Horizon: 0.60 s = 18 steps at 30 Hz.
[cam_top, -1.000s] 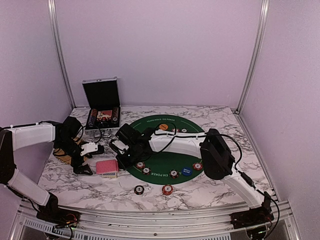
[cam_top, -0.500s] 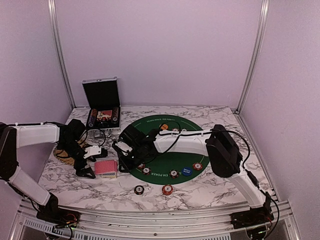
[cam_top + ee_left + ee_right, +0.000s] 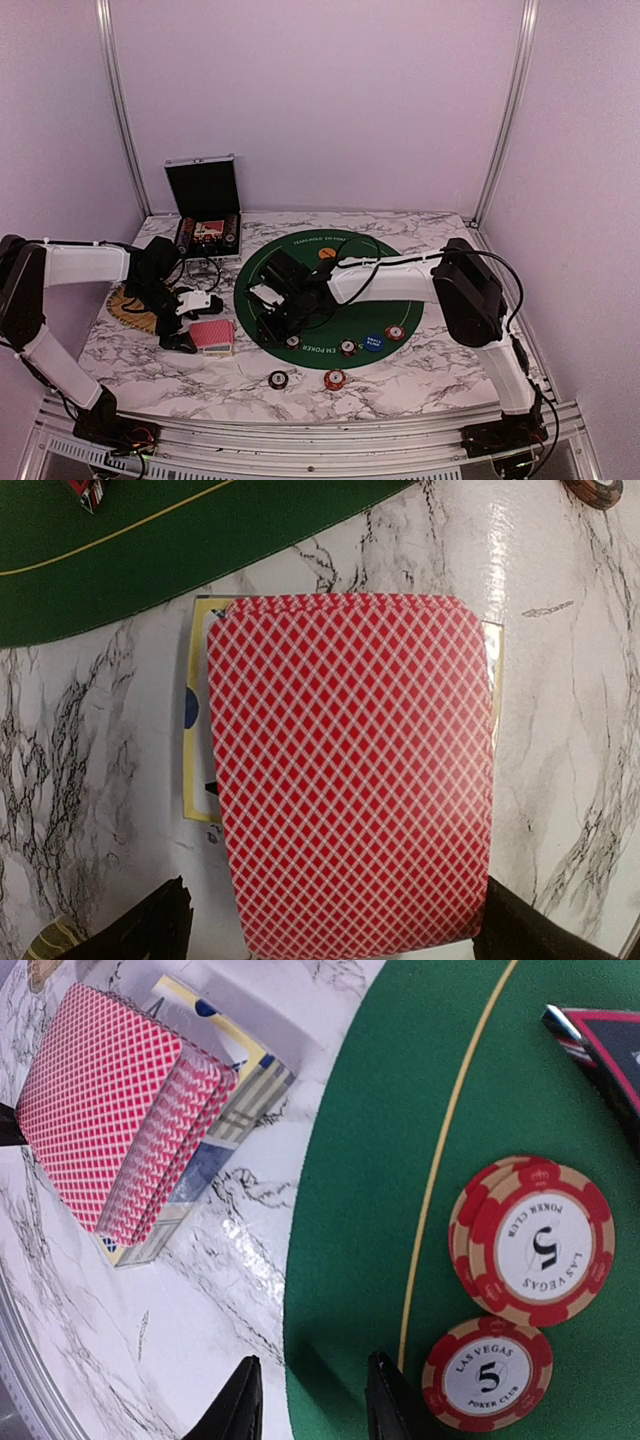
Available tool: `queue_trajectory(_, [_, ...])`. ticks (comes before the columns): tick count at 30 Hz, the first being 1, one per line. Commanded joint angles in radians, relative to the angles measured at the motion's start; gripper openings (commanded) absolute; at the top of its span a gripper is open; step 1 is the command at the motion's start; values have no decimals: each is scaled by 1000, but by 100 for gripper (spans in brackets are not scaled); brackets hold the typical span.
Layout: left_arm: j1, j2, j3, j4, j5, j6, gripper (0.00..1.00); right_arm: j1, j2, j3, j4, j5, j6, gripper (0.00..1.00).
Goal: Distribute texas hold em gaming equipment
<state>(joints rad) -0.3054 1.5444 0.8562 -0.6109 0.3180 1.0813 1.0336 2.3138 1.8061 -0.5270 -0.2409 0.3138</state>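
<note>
A deck of red-backed playing cards (image 3: 345, 770) lies squared on a yellow-edged box (image 3: 198, 730) on the marble worktop (image 3: 560, 630). It is directly ahead of the left pincer (image 3: 335, 925), whose two dark fingertips (image 3: 160, 920) stand spread wide at the deck's near end, one to either side, gripping nothing. The deck's long axis runs straight away from this pincer, so its short width lies across the gap. The jaws stand a little wider than that width; whether either tip touches the cards cannot be told.

Seen from above, the deck (image 3: 212, 336) sits just off the edge of the green mat (image 3: 395, 300), with the left pincer (image 3: 193, 322) just beside it on the side away from the mat.

The right pincer (image 3: 312, 1405), its fingers parted by only a narrow gap and likewise empty, hovers over the mat's rim. From there the deck (image 3: 100, 1110) lies off to one side and farther ahead, while a stack of red poker chips (image 3: 530, 1240) and a single chip (image 3: 487, 1372) lie close on the other side.

The left arm is plainly the nearer to the cards. Lifting them would seem to call for a straight closing across the short sides.
</note>
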Motion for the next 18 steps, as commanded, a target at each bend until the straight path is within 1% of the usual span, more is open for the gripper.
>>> queue_trajectory(1, [-18,15,18,-2,-12,6,99,-6,-59,-34,28,12,19,36])
queue_trajectory(9, [-40,44,33,0,-33,-10,99,-13,-87,-60,33,17,22,37])
queue_trajectory(18, [-51,67,28,38,-52,-32,99,-19,-123,-111,67,2,45,37])
